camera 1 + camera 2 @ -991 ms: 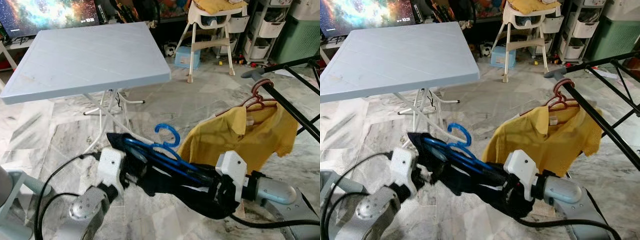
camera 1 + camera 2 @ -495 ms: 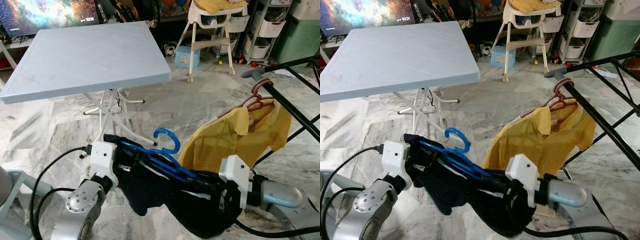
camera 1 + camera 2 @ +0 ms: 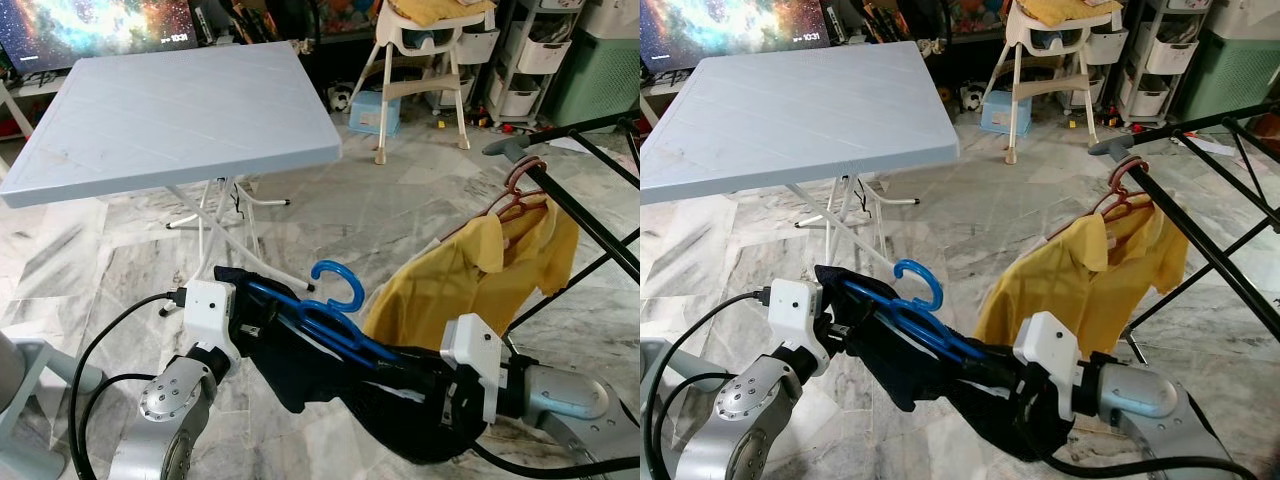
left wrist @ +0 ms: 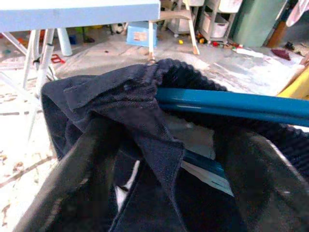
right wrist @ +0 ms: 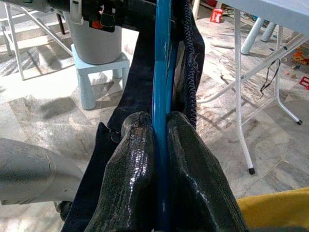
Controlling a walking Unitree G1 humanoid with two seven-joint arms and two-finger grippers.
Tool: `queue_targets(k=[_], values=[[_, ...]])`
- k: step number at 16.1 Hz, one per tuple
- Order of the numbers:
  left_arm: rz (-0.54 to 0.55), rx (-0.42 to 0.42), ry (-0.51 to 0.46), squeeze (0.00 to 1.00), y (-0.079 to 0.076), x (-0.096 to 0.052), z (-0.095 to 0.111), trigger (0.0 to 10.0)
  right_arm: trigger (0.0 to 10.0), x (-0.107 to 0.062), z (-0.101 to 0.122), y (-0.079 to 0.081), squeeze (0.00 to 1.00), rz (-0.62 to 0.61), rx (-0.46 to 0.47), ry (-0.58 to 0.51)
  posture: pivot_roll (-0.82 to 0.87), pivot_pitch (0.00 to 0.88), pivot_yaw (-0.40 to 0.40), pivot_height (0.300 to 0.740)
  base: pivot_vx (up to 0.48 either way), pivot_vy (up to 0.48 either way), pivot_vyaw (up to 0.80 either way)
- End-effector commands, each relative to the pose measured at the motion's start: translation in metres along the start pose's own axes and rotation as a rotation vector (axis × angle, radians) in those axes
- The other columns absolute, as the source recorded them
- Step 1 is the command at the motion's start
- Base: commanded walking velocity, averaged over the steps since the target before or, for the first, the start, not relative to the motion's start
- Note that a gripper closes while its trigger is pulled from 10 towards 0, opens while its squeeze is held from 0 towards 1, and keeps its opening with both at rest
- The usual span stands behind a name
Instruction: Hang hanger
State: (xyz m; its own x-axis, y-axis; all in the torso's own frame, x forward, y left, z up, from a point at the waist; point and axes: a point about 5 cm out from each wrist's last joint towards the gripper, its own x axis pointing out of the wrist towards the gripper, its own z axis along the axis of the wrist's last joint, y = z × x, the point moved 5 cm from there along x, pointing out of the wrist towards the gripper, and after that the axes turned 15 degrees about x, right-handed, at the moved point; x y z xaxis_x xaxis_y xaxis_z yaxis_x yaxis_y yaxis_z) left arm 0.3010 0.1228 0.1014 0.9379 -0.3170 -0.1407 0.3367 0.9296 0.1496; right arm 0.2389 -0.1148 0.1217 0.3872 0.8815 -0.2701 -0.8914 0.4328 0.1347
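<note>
Two grippers carried the load: my left gripper (image 3: 262,328) sat buried under the dark corduroy garment (image 3: 330,385), its state untellable; my right gripper (image 5: 159,140) pinched the blue plastic hanger (image 3: 325,318) low before me. I judged its hook needed raising over the black drying-rack rail (image 3: 590,225).

The scene is seen downward from the head by both eyes, while the blue hanger (image 5: 161,96) is viewed closely along each wrist's fingers.
</note>
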Motion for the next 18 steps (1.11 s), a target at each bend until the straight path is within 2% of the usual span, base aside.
queue_targets(k=[1,2,3,6,7,8,9,12,18], values=[[0.012,-0.009,-0.021,0.00,0.003,0.002,0.004,0.2,10.0,0.002,0.004,0.012,0.00,0.064,-0.014,0.001,-0.06,0.088,0.036,0.740,0.000,0.000,0.00],[0.006,-0.017,-0.025,0.00,0.001,0.002,0.006,0.9,10.0,0.003,0.003,0.013,0.00,0.065,-0.011,0.002,-0.06,0.088,0.037,0.740,0.000,0.000,0.00],[-0.015,-0.027,-0.034,0.00,-0.005,0.003,0.009,10.0,10.0,0.004,0.002,0.014,0.00,0.066,-0.011,0.005,-0.06,0.091,0.037,0.740,0.000,0.000,0.00],[-0.075,-0.061,-0.057,0.00,-0.020,0.001,0.018,10.0,10.0,0.005,-0.002,0.012,0.00,0.044,0.006,0.026,-0.06,0.092,0.036,0.740,0.000,0.000,0.00],[-0.076,-0.063,-0.048,0.00,-0.023,-0.003,0.016,10.0,10.0,0.005,-0.005,0.010,0.00,0.021,0.006,0.044,-0.06,0.094,0.038,0.740,0.000,0.000,0.00],[-0.054,-0.042,-0.027,0.27,-0.021,-0.006,0.011,10.0,10.0,0.005,-0.007,0.008,0.00,0.002,0.018,0.053,-0.06,0.095,0.039,0.740,0.000,0.000,0.00],[-0.047,-0.048,-0.022,1.00,-0.020,-0.006,0.009,10.0,10.0,0.005,-0.007,0.008,0.00,0.000,0.018,0.050,-0.06,0.095,0.039,0.740,0.000,0.000,0.00],[-0.027,-0.063,-0.016,1.00,-0.017,-0.012,0.008,10.0,10.0,0.008,-0.008,0.006,0.00,-0.017,0.012,0.051,-0.05,0.096,0.039,0.740,0.000,0.000,0.00],[-0.047,-0.064,-0.017,1.00,-0.023,-0.012,0.010,10.0,10.0,0.011,-0.003,0.003,0.00,-0.027,0.011,0.035,-0.05,0.093,0.033,0.740,0.000,0.000,0.00]])
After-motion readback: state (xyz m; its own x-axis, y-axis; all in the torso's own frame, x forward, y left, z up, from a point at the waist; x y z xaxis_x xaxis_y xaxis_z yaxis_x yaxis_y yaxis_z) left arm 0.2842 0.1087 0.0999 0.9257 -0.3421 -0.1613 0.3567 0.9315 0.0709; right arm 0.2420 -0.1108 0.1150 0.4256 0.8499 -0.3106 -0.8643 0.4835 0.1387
